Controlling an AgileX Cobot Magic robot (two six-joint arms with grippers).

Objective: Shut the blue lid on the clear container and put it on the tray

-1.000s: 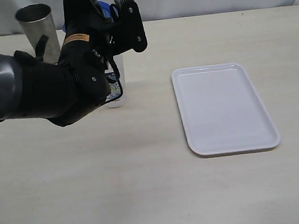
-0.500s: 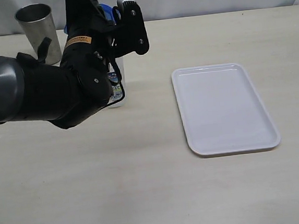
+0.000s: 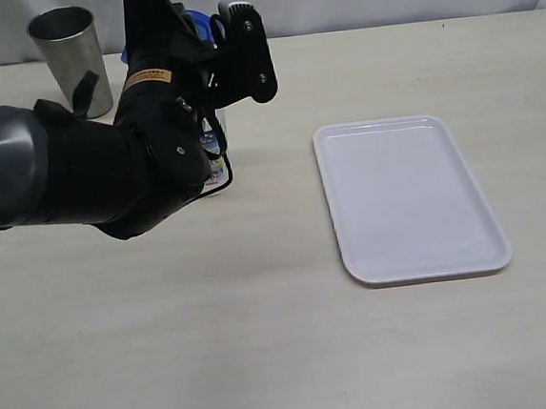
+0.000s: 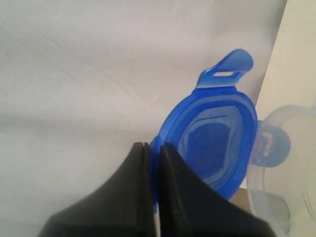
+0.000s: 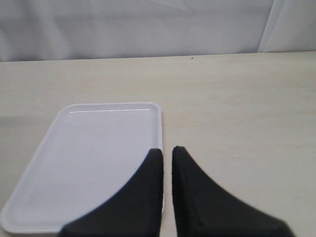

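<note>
- The left arm's fingers are pressed together on the edge of the blue lid; in the left wrist view the two black tips pinch the lid's rim with only a thin slit between them.
- The blue lid is tipped up on edge, its inner face toward the wrist camera, one snap flap sticking out at the far end.
- Just beside the lid in that view shows the rim of the clear container, its mouth uncovered.
- In the exterior view the left arm covers most of the clear container; only a strip of its wall and printed label shows, at about 10 o'clock from the table's middle.
- A sliver of the blue lid peeks out above the arm, over the container.
- A grey steel cup stands upright at 11 o'clock, behind the arm and apart from the container.
- The tray lies flat at 3 o'clock from the container, well apart from it.
- The right arm's fingers are pressed together and hold nothing; in the right wrist view they hang above the tray's near corner.
</note>
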